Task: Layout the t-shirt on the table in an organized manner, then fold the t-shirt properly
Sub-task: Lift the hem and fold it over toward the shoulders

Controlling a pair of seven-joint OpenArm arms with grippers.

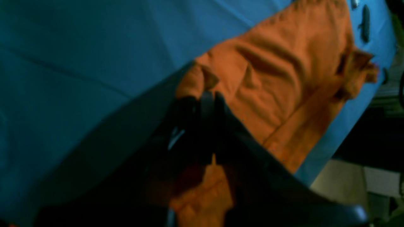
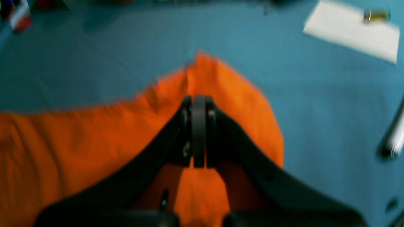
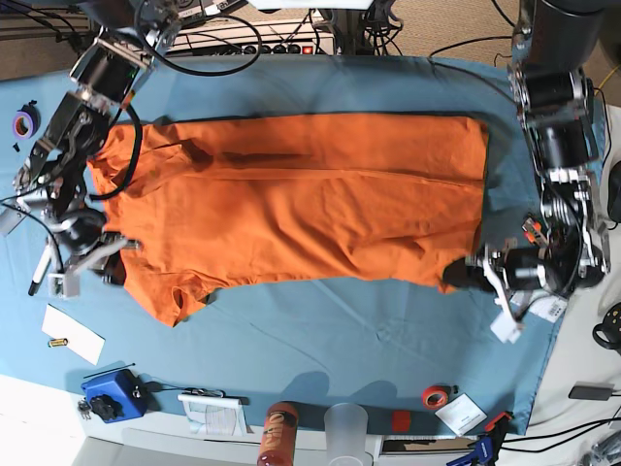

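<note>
The bright orange t-shirt lies spread across the blue-teal table, wrinkled, with its length running left to right. My right gripper is shut, empty, above the shirt at the base view's left; in the right wrist view the jaws hover over the orange cloth. My left gripper is shut on the shirt's lower corner at the base view's right; in the left wrist view it clamps the cloth above the table.
A white paper and a blue box sit at the front left. A purple tape roll lies far left. A can, a clear cup and an orange-red tape roll line the front edge.
</note>
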